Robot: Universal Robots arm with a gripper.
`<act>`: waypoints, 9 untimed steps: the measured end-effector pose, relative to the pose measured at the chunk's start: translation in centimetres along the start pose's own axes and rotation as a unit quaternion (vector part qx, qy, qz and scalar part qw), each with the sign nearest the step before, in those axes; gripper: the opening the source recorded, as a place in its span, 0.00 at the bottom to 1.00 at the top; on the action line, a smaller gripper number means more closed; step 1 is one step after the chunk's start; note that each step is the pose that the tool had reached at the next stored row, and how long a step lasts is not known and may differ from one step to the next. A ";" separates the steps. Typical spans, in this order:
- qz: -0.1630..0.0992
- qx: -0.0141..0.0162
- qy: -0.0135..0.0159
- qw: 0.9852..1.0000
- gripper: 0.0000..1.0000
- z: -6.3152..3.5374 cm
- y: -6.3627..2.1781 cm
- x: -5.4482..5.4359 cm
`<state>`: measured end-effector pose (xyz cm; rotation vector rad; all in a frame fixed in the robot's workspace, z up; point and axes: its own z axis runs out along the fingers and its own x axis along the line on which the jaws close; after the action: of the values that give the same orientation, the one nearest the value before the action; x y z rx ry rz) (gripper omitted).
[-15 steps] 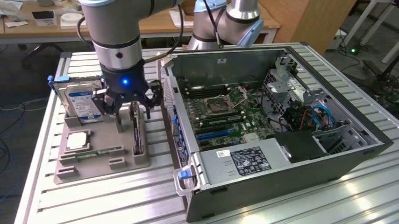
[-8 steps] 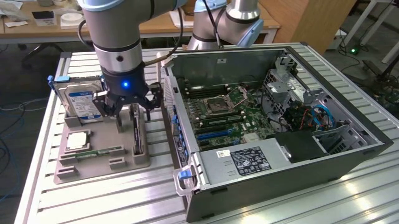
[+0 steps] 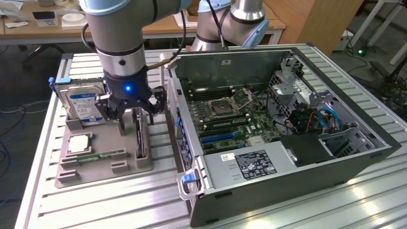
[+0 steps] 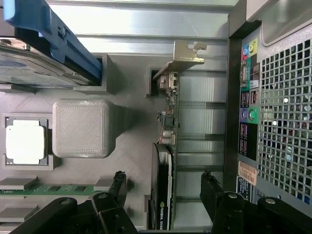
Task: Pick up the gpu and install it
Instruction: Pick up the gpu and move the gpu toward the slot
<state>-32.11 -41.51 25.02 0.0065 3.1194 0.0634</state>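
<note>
Slatted metal worktop (image 3: 95, 205) is seen carrying a grey holder tray (image 3: 83, 177), in which a hard drive (image 3: 86, 106), a processor (image 3: 78, 143), a memory stick (image 3: 102, 155) and the gpu (image 3: 139, 138), stood on edge in its slot, are kept. An opened computer case (image 3: 286, 181) is set just beside the tray. The claw (image 3: 135, 117) is spread wide astride the gpu, with nothing gripped.

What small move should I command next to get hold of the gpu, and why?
Probably ease the end effector straight down a little. It stands open with a finger on either side of the gpu, which stands on edge in the grey tray, roughly centred; the fingertips seem only level with its top edge.
</note>
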 end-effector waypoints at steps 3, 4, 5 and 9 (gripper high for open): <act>0.000 0.000 0.000 1.000 0.72 0.32 -0.01 0.0; 0.000 0.000 0.000 1.000 0.72 0.43 -0.02 0.0; 0.000 0.000 0.000 1.000 0.72 0.54 -0.02 0.0; 0.000 0.000 0.000 1.000 0.72 1.02 -0.04 0.0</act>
<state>-32.11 -41.51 24.00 0.0065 3.1194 0.0633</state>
